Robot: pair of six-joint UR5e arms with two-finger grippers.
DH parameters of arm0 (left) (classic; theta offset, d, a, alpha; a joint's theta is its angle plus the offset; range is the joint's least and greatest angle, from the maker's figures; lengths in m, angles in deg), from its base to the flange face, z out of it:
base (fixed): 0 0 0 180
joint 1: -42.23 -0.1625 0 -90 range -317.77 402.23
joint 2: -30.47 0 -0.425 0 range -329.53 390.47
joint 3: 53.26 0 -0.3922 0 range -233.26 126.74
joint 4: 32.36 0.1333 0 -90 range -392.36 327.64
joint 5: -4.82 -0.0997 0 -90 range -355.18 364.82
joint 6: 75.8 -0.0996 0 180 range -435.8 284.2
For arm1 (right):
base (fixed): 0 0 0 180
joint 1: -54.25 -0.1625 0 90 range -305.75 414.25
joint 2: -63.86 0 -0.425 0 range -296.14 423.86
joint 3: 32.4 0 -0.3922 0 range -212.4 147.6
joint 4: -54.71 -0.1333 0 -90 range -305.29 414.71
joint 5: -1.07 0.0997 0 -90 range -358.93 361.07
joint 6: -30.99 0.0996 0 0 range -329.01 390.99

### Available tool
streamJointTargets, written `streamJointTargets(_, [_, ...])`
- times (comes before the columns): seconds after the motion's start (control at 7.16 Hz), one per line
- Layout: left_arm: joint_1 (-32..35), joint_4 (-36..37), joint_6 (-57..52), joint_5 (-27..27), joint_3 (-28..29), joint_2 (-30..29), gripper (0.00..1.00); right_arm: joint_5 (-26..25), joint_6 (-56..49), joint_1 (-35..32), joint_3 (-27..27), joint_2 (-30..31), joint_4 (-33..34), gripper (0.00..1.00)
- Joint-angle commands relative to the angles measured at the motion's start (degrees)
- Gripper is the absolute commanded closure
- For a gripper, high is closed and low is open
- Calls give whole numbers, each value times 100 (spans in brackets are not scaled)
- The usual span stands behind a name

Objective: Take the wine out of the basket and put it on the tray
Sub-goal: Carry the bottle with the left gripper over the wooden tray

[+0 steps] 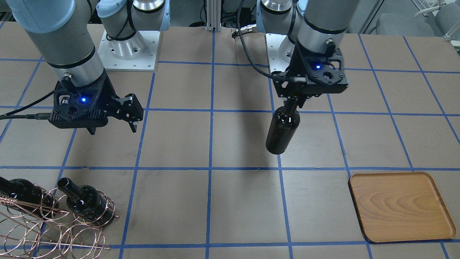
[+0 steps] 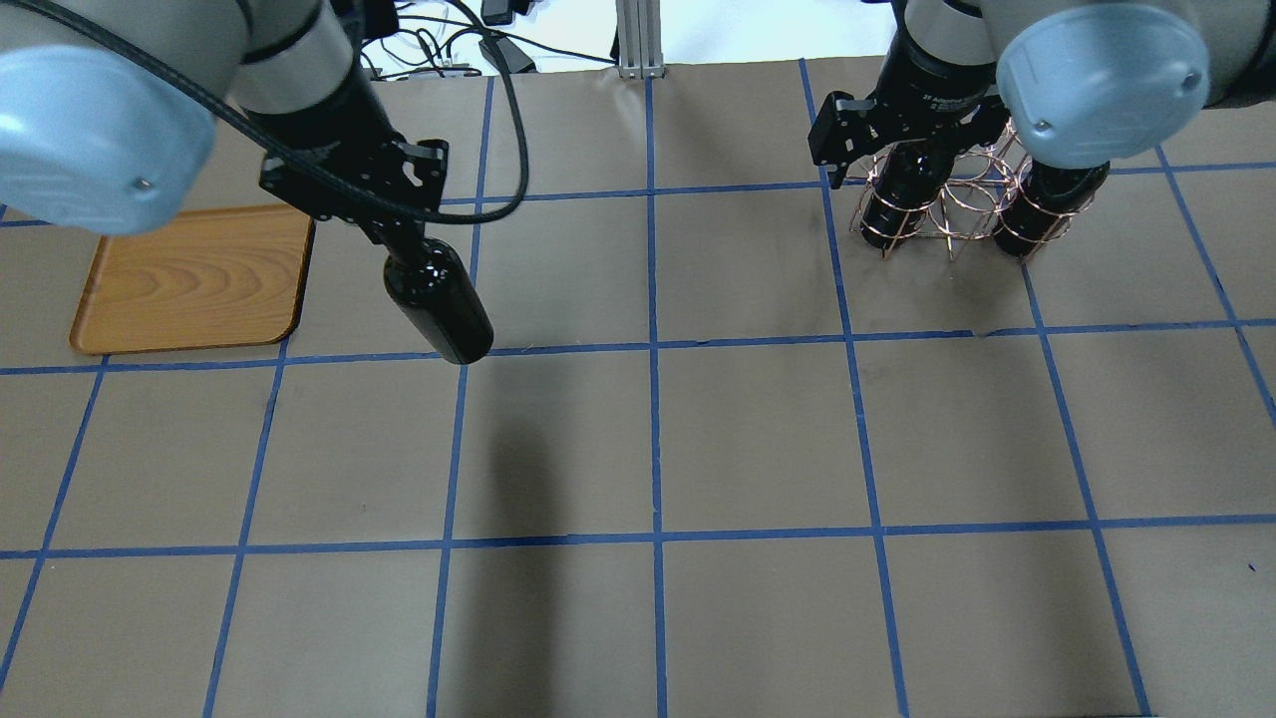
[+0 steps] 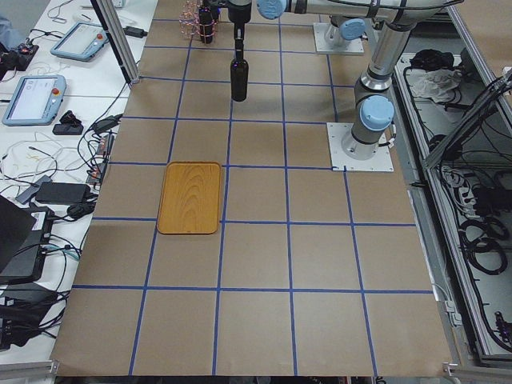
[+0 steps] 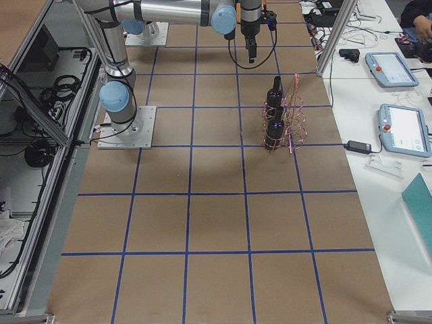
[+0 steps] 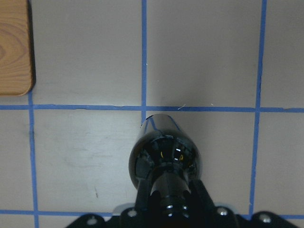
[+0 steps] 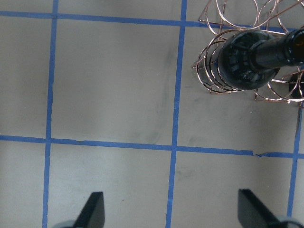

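Note:
My left gripper is shut on the neck of a glossy black wine bottle, which hangs body-down above the table. In the overhead view the bottle is just right of the wooden tray. The left wrist view shows the bottle from above, with the tray's corner at the upper left. My right gripper is open and empty, above the table beside the copper wire basket. Two more black bottles stand in the basket.
The table is brown paper with a blue tape grid. The arm bases stand at the robot's edge. Tablets and cables lie on side benches beyond the table's far edge. The tray has nothing on it.

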Motion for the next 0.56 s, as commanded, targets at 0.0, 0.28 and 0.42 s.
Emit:
streamJointTargets(0.0, [-1114, -277, -1331, 32, 289, -54, 100, -16, 3, 25, 8, 45, -308, 0])
streamJointTargets(0.28, [-2083, -251, -2315, 23, 507, -334, 100, -68, 20, 8, 25, 290, -554, 0])
streamJointTargets(0.42, [-2339, -216, -2686, 14, 535, -545, 100, -34, 3, 8, 25, 352, -887, 0])
